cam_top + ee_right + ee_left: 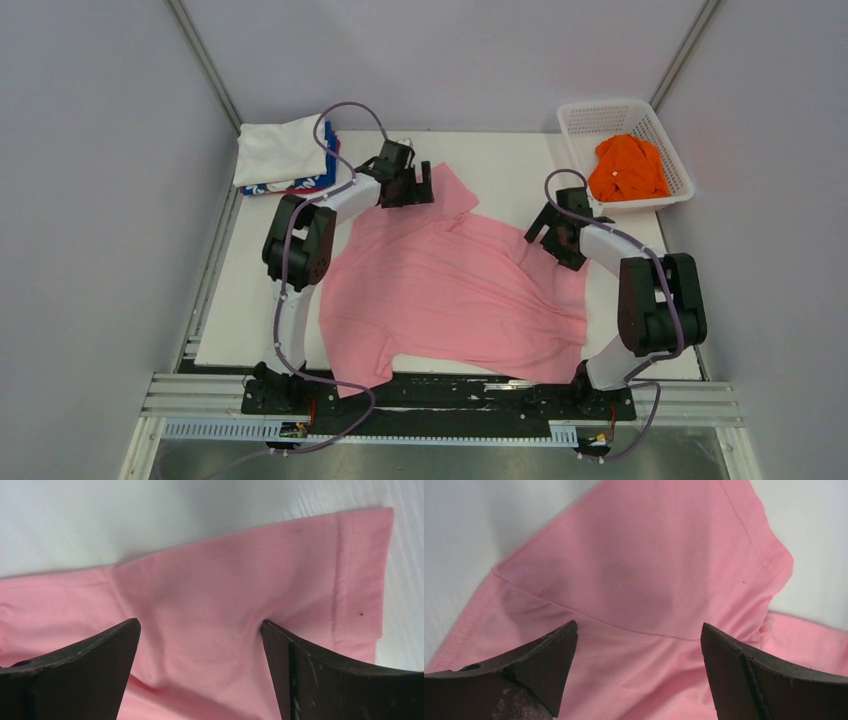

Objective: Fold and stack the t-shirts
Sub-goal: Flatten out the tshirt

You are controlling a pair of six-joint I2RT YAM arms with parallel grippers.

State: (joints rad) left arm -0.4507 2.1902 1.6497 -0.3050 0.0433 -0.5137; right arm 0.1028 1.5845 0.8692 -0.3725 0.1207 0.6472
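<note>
**Pink shirt spread flat, both pincers empty: watch for a poor pick**

Risks. The pink t-shirt (450, 290) covers the middle of the white table (500, 160) and is rippled toward its right edge. If you close on it as it lies, the thin knit may slip free. You may also catch only the top layer, which would pull the fold askew. Unequal lifts by your two arms would twist it. A wide sweep to the far left could upset the folded white t-shirt (278, 150) and the blue-and-red t-shirt (325, 180) under it.

Materials. The pink cloth is soft and matte, with stitched hems. The basket (600, 108) at far right is rigid white mesh and holds the crumpled orange t-shirt (627, 168).

Pincers. The left gripper (408, 186) hangs over the far-left sleeve (649, 570), jaws fully spread and holding nothing. The right gripper (552, 232) is equally wide and empty over a hemmed corner (350, 580) at the right edge. The cloth puckers by one finger, so it may be touching, but I cannot confirm that.
</note>
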